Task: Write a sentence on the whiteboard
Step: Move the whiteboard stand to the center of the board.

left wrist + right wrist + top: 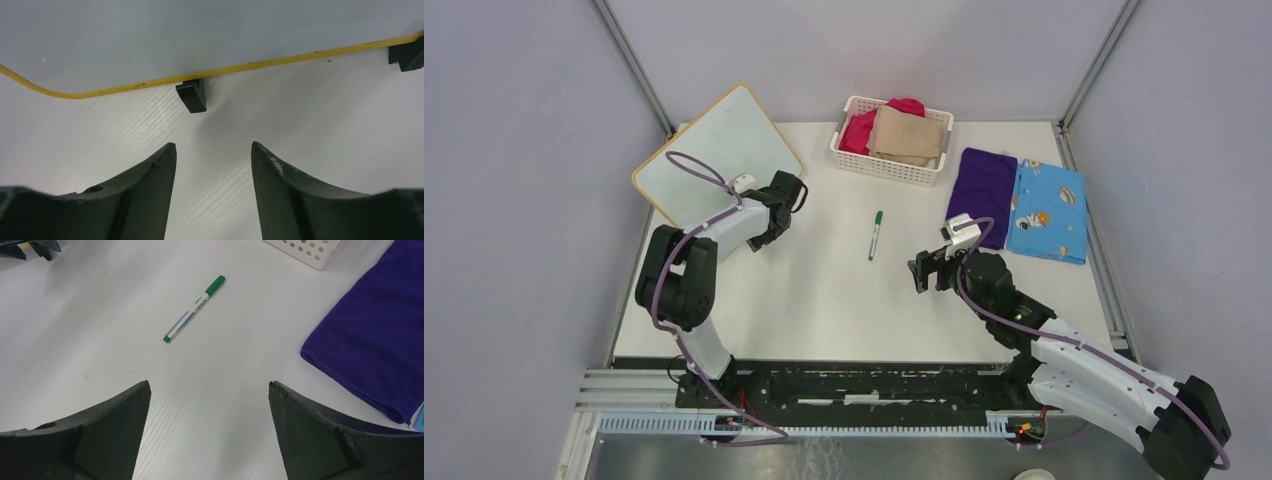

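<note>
Gaping empty: left end effector [212, 145] | right end effector [208, 383] | whiteboard [719, 150] smooth, yellow-rimmed, round-cornered

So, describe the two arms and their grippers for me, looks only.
The left arm and right arm have black joints and white link shells, with a purple cable looping along each. The left gripper and right gripper are black, each with two curved, tapering fingers. A small white camera module sits on each wrist.
</note>
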Controlling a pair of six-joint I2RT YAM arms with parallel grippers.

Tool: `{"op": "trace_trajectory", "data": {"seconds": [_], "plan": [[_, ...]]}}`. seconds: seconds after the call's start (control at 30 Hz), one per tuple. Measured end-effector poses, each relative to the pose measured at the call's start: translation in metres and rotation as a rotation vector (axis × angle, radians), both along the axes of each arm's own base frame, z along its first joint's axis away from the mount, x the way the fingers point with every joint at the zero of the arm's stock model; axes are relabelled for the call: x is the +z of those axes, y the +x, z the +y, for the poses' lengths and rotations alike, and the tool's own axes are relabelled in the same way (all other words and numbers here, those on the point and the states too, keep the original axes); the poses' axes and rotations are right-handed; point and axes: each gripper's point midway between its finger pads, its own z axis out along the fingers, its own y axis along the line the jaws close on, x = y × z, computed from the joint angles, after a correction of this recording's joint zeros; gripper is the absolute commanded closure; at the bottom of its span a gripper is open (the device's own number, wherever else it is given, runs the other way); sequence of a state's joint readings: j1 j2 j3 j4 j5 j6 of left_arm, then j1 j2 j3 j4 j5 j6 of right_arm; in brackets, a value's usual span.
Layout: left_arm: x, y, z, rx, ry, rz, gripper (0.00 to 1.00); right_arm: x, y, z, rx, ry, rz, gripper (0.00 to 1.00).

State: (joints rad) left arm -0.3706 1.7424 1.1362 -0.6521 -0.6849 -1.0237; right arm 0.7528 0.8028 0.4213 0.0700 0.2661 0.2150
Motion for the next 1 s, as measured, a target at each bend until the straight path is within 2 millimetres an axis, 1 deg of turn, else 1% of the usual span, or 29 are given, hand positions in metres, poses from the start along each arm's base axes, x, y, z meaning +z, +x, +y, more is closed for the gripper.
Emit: {"op": "trace_trajectory", "data": {"seconds": [0.2,0.33,0.47,0.73,0.9,1.0], "plan": [[-0.008,0.013,-0.002,-0.032,-0.03,-0.027,0.32,-0.001,0.0,-0.001,-0.002,-0.005,0.001,0.06],[-0.019,0.011,0.002,-0.05,-0.025,-0.029,0.32,-0.001,0.0,-0.001,-0.004,-0.006,0.001,0.06],[-0.026,0.008,0.008,-0.046,-0.02,-0.026,0.34,-0.001,0.0,-0.001,-0.004,-0.007,0.002,0.06],[-0.025,0.014,0.019,-0.022,-0.008,-0.042,0.38,-0.005,0.001,-0.001,-0.006,-0.019,0.011,0.06],[-0.032,0.015,0.026,-0.014,0.013,-0.017,0.45,-0.006,0.001,-0.002,-0.006,-0.023,0.01,0.06],[-0.034,0.021,0.03,-0.003,0.027,-0.016,0.49,-0.006,0.002,-0.003,-0.011,-0.027,0.008,0.06]]}}
